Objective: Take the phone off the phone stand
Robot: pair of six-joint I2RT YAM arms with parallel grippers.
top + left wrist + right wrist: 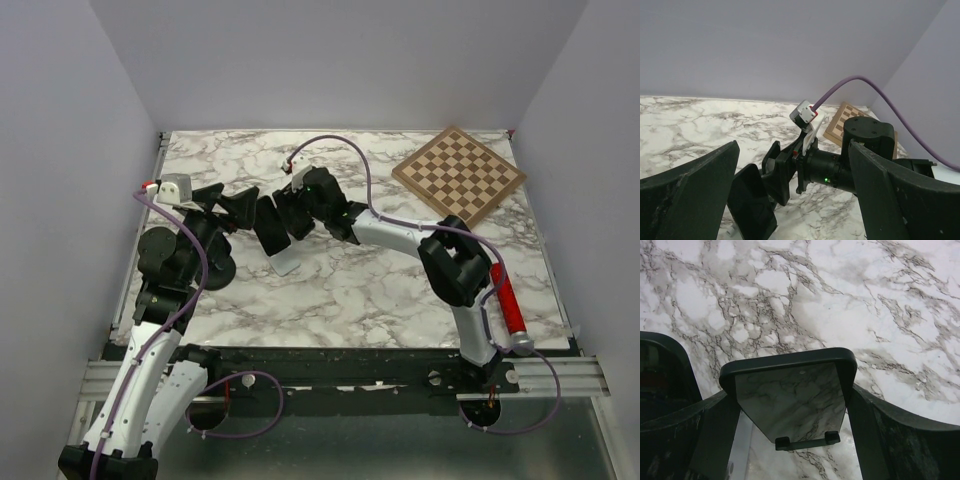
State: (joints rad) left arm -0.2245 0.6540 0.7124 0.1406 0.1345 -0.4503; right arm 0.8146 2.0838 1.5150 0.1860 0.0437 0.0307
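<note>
The black phone [268, 228] leans on a white stand [285, 263] at the table's middle left. My right gripper [275, 225] is closing on the phone's two side edges. In the right wrist view the glossy screen [790, 395] sits between my fingers and reflects the marble, and its lower edge rests in the stand's dark lip [807, 442]. My left gripper [240, 208] is open and empty just left of the phone. In the left wrist view [792, 155] the phone [752, 205] and the right gripper's finger [780, 170] lie between its spread jaws.
A wooden chessboard [459, 175] lies at the back right, also seen in the left wrist view [840, 122]. A red-handled tool [508, 305] lies by the right arm's base. Purple walls close in the marble table [350, 290] on three sides.
</note>
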